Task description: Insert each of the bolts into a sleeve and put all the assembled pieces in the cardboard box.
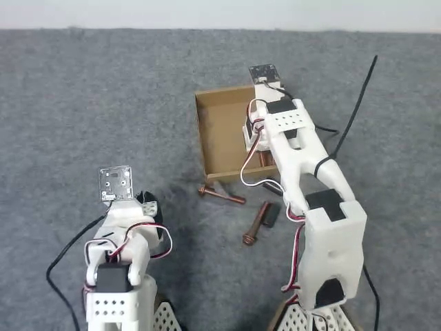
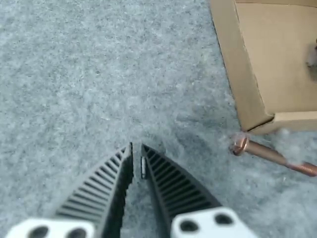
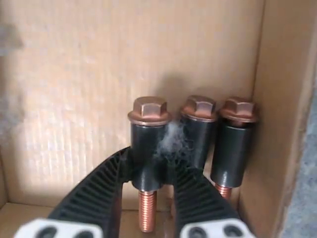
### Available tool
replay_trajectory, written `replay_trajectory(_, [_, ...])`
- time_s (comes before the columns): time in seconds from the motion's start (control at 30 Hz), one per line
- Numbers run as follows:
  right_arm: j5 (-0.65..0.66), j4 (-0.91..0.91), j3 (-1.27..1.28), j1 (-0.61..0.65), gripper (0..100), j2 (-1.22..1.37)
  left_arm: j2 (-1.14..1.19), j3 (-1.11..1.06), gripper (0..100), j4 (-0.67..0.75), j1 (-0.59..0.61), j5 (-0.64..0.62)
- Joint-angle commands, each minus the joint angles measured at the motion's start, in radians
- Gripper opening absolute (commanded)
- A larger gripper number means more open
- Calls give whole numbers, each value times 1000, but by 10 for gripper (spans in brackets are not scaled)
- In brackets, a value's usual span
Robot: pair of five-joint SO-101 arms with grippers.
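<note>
Right now my right gripper (image 3: pixel 148 159) is clenched around a black cylindrical sleeve (image 3: pixel 145 141) with a copper hex-head bolt (image 3: pixel 149 111) through it, inside the brown cardboard box (image 1: pixel 201 131). A second assembled piece (image 3: pixel 197 134) and a third assembled piece (image 3: pixel 232 146) sit just beside it, toward the box's corner. My left gripper (image 2: pixel 136 148) hangs over the grey carpeted surface (image 2: pixel 74 74), its jaws nearly together on nothing. A loose copper bolt (image 1: pixel 222 194) lies just outside the box's near edge. Another loose bolt (image 1: pixel 255 225) lies beside a spare black sleeve (image 1: pixel 271 215).

Three assembled pieces (image 3: pixel 198 141) in cardboard box (image 1: pixel 220 138), bolts (image 1: pixel 222 194) before it
</note>
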State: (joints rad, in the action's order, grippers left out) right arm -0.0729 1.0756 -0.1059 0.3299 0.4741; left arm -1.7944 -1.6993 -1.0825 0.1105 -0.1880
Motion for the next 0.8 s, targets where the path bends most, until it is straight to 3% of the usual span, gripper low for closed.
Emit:
replay_trajectory(0.0, [-11,33,-72,5,93,-38,-18,15,23,-5,5,14])
replay_trajectory(0.4, [-8,117,-77,18,32,-180,-18,15,23,-5,5,15])
replay_trajectory(0.77, [-5,527,-72,50,31,-351,-18,15,23,-5,5,15])
